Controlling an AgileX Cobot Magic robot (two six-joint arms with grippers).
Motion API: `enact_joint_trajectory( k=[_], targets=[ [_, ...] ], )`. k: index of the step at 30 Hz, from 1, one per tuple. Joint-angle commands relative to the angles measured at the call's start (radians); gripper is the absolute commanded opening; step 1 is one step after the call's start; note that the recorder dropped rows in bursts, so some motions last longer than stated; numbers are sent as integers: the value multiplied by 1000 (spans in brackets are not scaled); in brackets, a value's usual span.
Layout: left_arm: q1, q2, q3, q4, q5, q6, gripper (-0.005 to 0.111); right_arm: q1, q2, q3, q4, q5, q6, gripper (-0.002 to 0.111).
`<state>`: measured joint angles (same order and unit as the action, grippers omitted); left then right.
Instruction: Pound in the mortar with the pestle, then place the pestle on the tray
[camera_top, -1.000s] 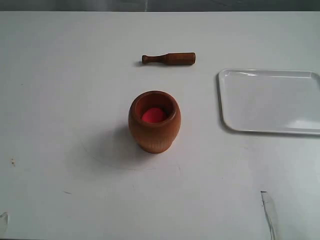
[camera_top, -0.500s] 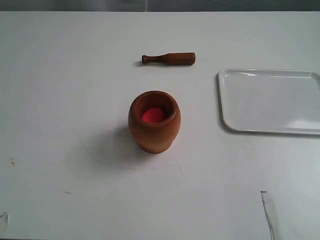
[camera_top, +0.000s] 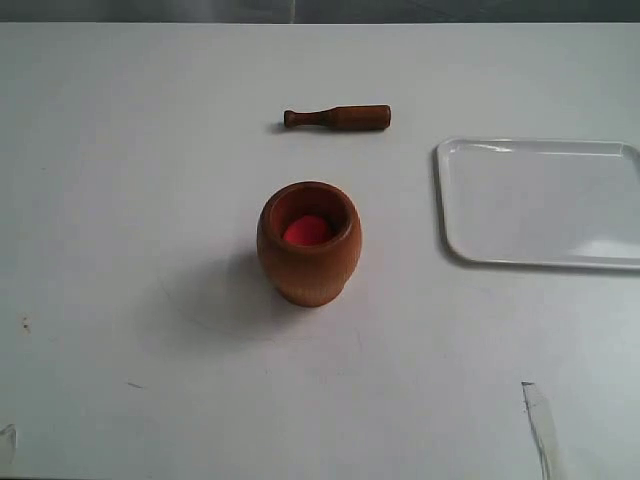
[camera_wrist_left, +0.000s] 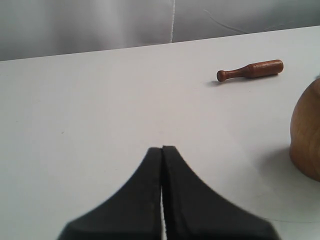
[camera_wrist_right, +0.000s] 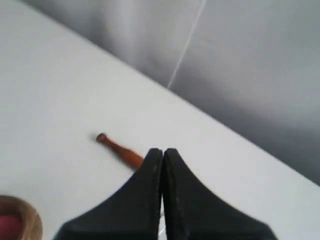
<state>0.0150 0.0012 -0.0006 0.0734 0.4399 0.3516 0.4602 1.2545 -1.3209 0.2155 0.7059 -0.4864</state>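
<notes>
The light brown mortar (camera_top: 308, 243) stands upright mid-table, its red inside showing. The dark brown pestle (camera_top: 338, 117) lies flat beyond it, thin handle pointing left. To the right, the white tray (camera_top: 540, 205) rests empty. My left gripper (camera_wrist_left: 162, 148) is shut with nothing in it, hovering over bare table; the pestle (camera_wrist_left: 250, 70) and the mortar's side (camera_wrist_left: 307, 135) lie far from it. My right gripper (camera_wrist_right: 162, 150) is also shut and empty, its tips covering the thick end of the pestle (camera_wrist_right: 119, 148). The mortar's rim (camera_wrist_right: 20, 220) shows at a corner.
The white table (camera_top: 150, 150) has a few small marks. A pale sliver (camera_top: 537, 425) shows near the lower right edge of the exterior view and another at the lower left corner; I cannot tell what they are. A grey backdrop (camera_wrist_right: 250, 60) lies past the table's far edge.
The pale sliver at the exterior view's lower left corner has not changed. The mortar, pestle and tray have not moved.
</notes>
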Motion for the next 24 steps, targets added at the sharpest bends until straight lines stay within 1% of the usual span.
enact_joint_trajectory(
  k=[1,4,7,10,16,18,22,24],
  targets=[
    [-8,-1,1,-7,-3,-8,0,42,345,-285,5,241,-81,0],
    [-8,-1,1,-7,-3,-8,0,42,552,-495,7,385,-95,0],
    [-8,-1,1,-7,-3,-8,0,42,729,-670,7,515,-164,0],
    [-8,-1,1,-7,-3,-8,0,46,880,-811,7,515,-241,0],
    [-8,-1,1,-7,-3,-8,0,94,1045,-956,5,515,-404,0],
    [-8,-1,1,-7,-3,-8,0,116,1091,-986,-18,515,-412,0],
    [-8,-1,1,-7,-3,-8,0,159,1173,-1039,-125,515,-414,0],
    [-8,-1,1,-7,-3,-8,0,161,1203,-1052,-126,515,-414,0]
  ],
)
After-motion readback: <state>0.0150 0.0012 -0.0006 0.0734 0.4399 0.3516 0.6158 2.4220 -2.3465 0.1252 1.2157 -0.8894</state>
